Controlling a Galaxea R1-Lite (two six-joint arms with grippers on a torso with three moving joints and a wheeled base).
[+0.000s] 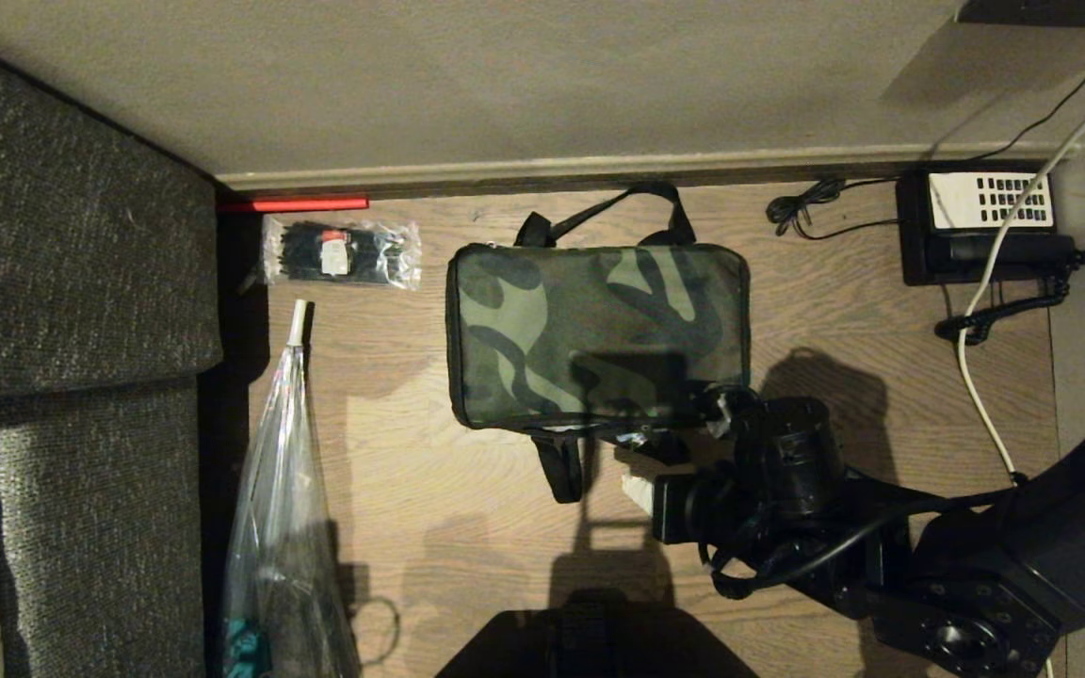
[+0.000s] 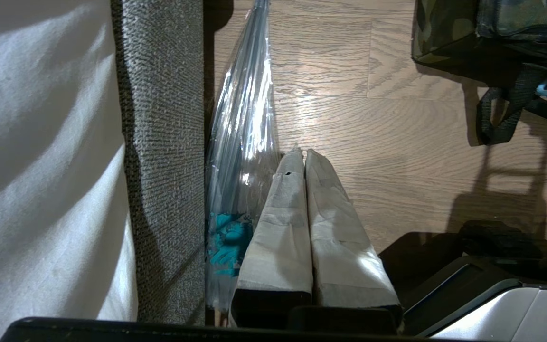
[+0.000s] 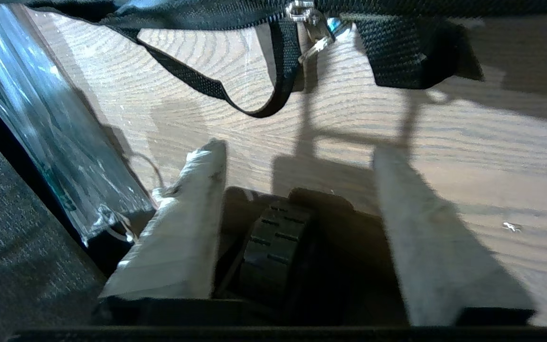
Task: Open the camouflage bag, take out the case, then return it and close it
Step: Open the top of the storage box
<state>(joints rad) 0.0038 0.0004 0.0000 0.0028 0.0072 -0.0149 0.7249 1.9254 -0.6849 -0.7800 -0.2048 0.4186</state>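
1. The camouflage bag lies flat on the wooden floor, camouflage top up, near the skirting at the far wall. It appears closed; no red lining shows.
2. One black carry strap loops out from the bag's far edge, and another black strap hangs off its near edge onto the floor.
3. The case is not visible in any view.
4. The right gripper reaches in from the robot's right side and sits just at the bag's near edge, beside the near strap.
5. In the right wrist view, its two tape-wrapped fingers stand well apart over bare floor, with nothing between them.
6. That same view shows the bag's black side above the fingertips, with a metal zipper pull hanging from it and the strap loop below it.
7. The left gripper is parked low at the robot's left. Its taped fingers are pressed together and hold nothing.
8. Beside the left gripper lies a clear plastic bag with something teal at its near end, along the edge of a grey textured sofa.
9. A small clear packet of black ties lies to the bag's left near the wall.
10. A black telephone with a white keypad panel sits to the bag's right, and a white cable runs past it.
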